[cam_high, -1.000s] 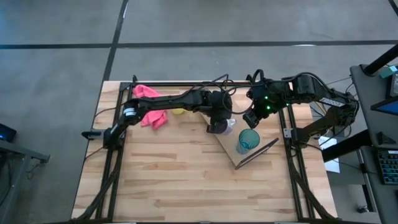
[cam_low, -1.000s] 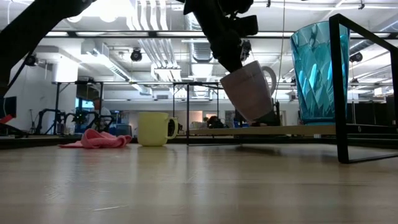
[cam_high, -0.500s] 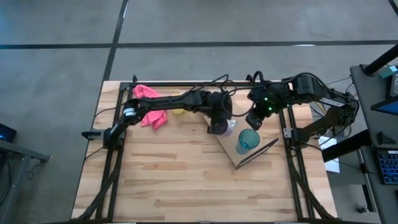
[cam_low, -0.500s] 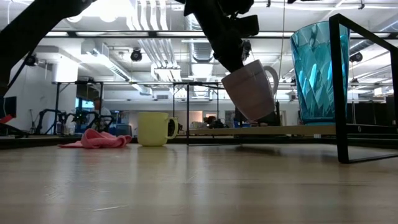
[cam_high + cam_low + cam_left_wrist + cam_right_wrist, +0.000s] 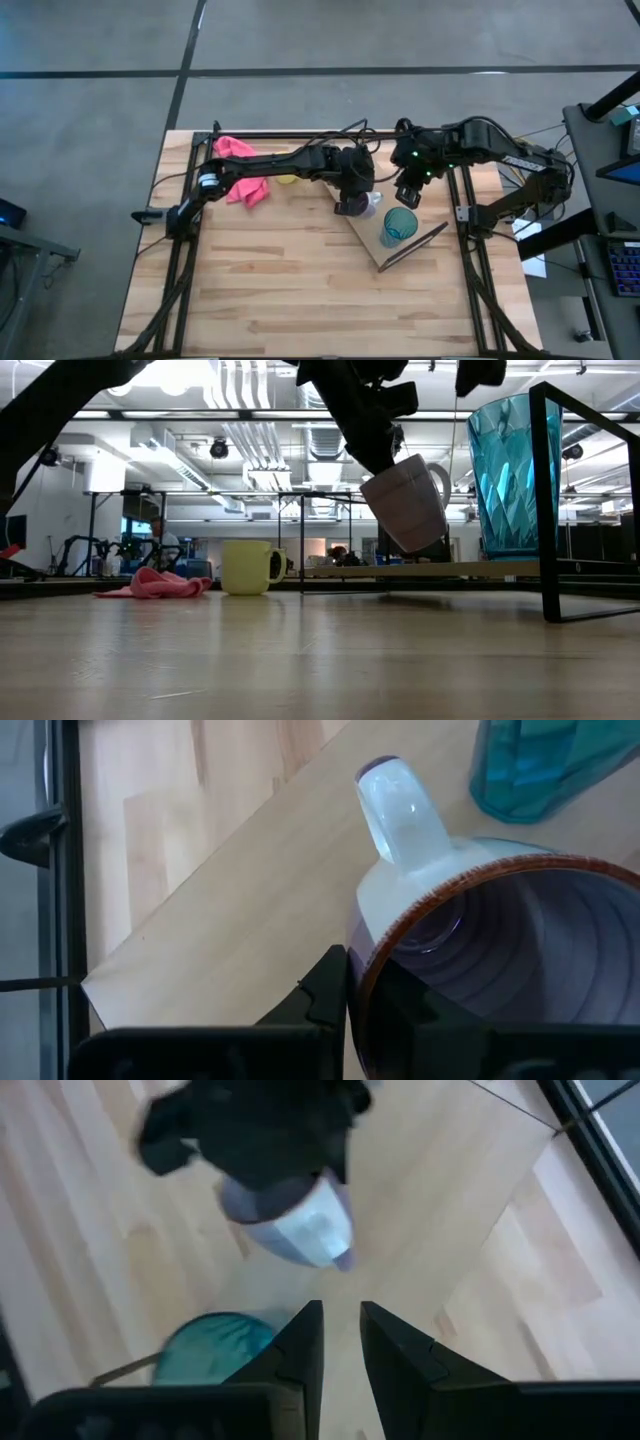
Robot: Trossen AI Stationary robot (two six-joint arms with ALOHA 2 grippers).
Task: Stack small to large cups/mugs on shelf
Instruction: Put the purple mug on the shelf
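Left gripper [image 5: 353,192] pinching the rim of the purple mug [image 5: 405,502], tilted just above the shelf [image 5: 372,229] for setting down beside the teal cup [image 5: 398,226]; right gripper [image 5: 340,1342] empty above the shelf, fingers narrowly parted.

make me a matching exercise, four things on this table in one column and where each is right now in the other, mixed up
Things:
1. purple mug
2. teal cup
3. yellow mug
4. pink cloth

Places:
A. standing upright on the shelf
B. lying on the table, far left under the left arm
C. tilted in the air, held at its rim by the left tool
D. standing on the table beside the pink cloth

Pairs: 1-C, 2-A, 3-D, 4-B
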